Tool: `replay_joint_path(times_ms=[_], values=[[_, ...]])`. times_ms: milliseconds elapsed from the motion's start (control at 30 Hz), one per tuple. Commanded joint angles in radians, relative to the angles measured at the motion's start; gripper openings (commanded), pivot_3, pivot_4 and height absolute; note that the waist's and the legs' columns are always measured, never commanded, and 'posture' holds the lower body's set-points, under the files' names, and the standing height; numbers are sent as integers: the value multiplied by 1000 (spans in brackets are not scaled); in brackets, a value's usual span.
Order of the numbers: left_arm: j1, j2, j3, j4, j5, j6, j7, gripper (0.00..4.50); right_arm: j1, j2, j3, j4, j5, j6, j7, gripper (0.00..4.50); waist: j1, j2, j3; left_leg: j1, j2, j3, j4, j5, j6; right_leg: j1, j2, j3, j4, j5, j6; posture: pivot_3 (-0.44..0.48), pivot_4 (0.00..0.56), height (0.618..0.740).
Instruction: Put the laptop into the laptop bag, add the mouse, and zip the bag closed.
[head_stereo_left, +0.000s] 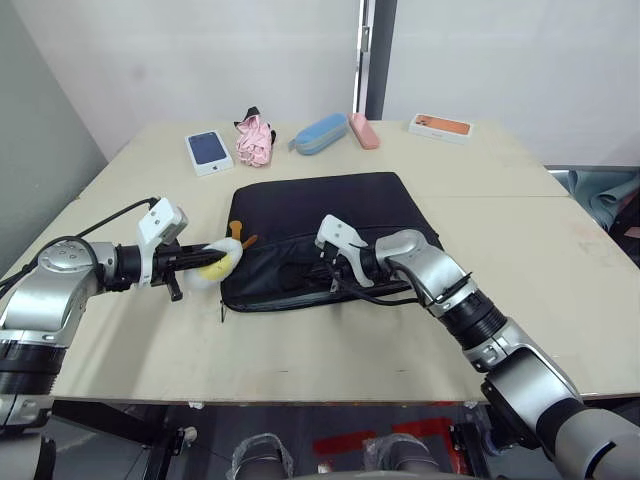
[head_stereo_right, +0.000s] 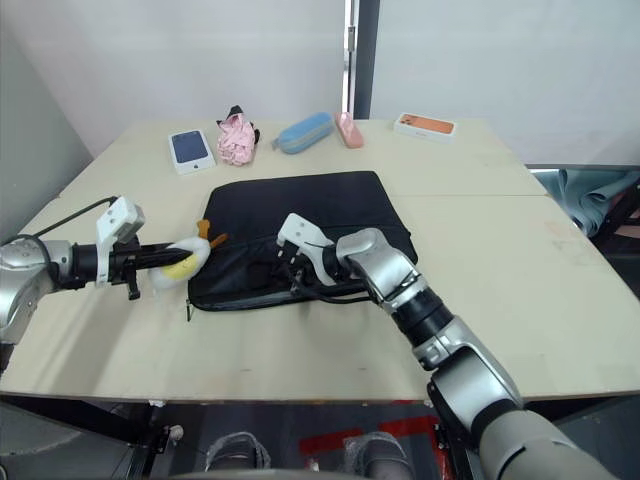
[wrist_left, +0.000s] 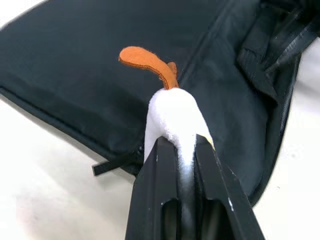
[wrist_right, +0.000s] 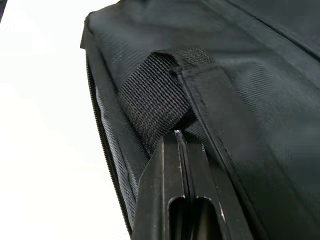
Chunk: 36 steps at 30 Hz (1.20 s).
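- We see the laptop bag (head_stereo_left: 320, 215) lying flat mid-worktop (head_stereo_left: 540, 260).
- Our left gripper (wrist_left: 186, 145) pinches the plush duck charm (head_stereo_left: 220, 262) at the bag's near-left corner.
- Our right gripper (wrist_right: 181, 137), fingers pressed together, touches the strap handle (wrist_right: 150, 97).

Large black fabric laptop bag (head_stereo_left: 320, 225): inside not visible, contents can't be told. Left wrist view cuts the bag off at the top and right edges; right wrist view crops it on top, right and bottom. White plush duck charm (wrist_left: 172, 117): lower body hidden between the left end effector (wrist_left: 177, 142) fingers, head out of sight. Black woven strap handle (wrist_right: 152, 102): near end hidden behind the right end effector (wrist_right: 176, 136). Pale wooden desk (head_stereo_left: 560, 270): right side cropped.
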Motion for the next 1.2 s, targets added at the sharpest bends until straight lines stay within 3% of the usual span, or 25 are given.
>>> replay_joint_path(times_ms=[33, 167, 333, 567, 733, 1000, 1133, 1200], values=[[-73, 2, 15, 55, 26, -39, 31, 23, -32, 36, 2, 44, -16, -25, -16, 0, -2, 0, 0, 0, 0, 0, 0, 0, -1, 0, 0, 0, 0, 0, 0, 0, 150, 740], [-66, 0, 41, -4, -34, 14, 14, 23, -47, 51, -24, 95, -35, -38, -49, 0, -5, 0, 0, 0, 0, 0, 0, 1, -2, 0, 0, 0, 1, 0, 0, 0, 150, 740], [179, 57, 92, -294, -163, 62, -128, 23, -53, 44, -44, 119, -46, -43, -72, 0, -3, 0, 0, -1, 0, 0, -1, 1, -3, 0, 0, 0, -2, 0, 0, 0, 150, 740], [277, 77, 179, -378, -232, 81, -137, 23, -71, 54, -47, 159, -61, -62, -83, 0, 7, 0, 0, 1, 1, -1, 1, -1, 0, 1, -1, -1, 3, 1, -2, 0, 150, 740], [332, 62, 157, -479, -263, 92, -130, 23, -83, 64, -49, 184, -66, -72, -85, 0, 2, 0, 0, 1, 1, -1, 1, -1, 0, 0, 0, -1, 3, 1, -2, 0, 150, 740], [420, 31, -1, -601, -136, -14, -86, 23, -96, 73, -53, 205, -64, -75, -88, 0, 0, 0, 0, 0, 3, 0, 1, -1, 0, 0, 1, -1, 1, 1, -2, 0, 150, 740], [334, -50, -154, -579, 48, -213, -17, 23, -99, 75, -54, 210, -65, -75, -82, 0, 3, 0, 0, 1, 4, 0, 2, 0, 0, 0, 2, -1, 2, 1, -2, 0, 150, 740], [302, -99, -202, -585, 78, -263, 2, 23, -103, 77, -55, 216, -67, -77, -81, 0, 3, 0, 0, 0, 4, 0, 3, 0, 0, 1, 2, -1, 3, 1, -2, 0, 150, 740]])
